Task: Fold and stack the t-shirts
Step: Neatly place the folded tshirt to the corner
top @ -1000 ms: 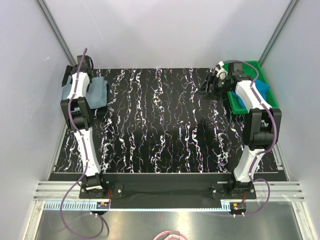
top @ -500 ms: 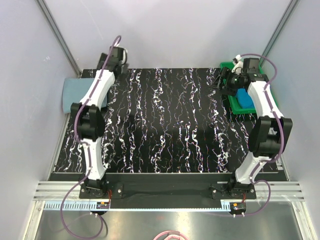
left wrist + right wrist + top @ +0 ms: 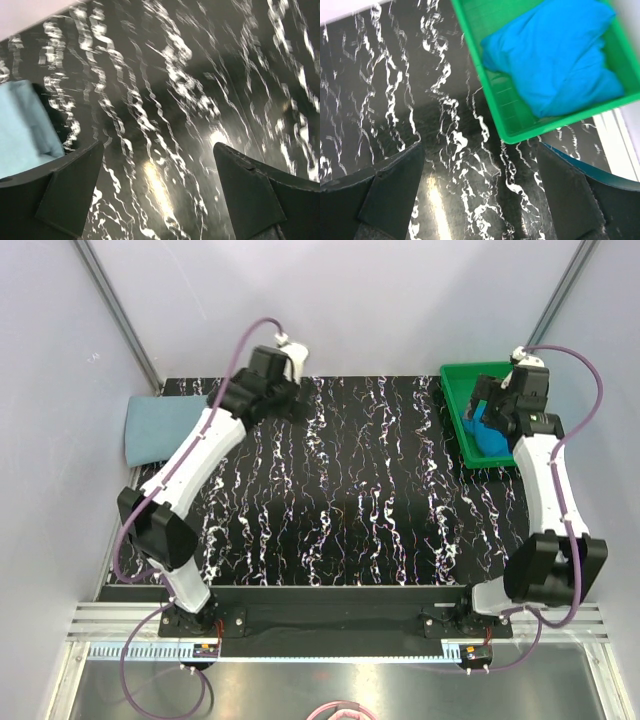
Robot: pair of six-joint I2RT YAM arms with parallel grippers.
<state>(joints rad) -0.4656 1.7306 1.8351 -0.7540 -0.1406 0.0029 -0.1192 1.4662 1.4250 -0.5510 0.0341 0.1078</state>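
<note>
A dusty grey-blue t-shirt [image 3: 150,428] lies folded flat at the table's far left edge; its corner [image 3: 20,125] shows at the left of the left wrist view. A bright blue t-shirt [image 3: 492,437] lies crumpled in the green tray [image 3: 455,375], and the right wrist view shows it from above [image 3: 555,55]. My left gripper [image 3: 296,403] hangs open over bare table at the back middle, well right of the grey-blue shirt, with nothing between its fingers [image 3: 157,147]. My right gripper [image 3: 486,408] hovers open over the tray's left rim [image 3: 485,85], empty [image 3: 480,147].
The table top [image 3: 350,490] is black with white marbling. The green tray sits at the back right corner, close to the right wall. Grey walls with metal posts close in the left, back and right sides.
The left arm swung right from above the grey-blue shirt to the back middle. The right arm rose and moved from the table beside the tray to above it, its jaws widening.
</note>
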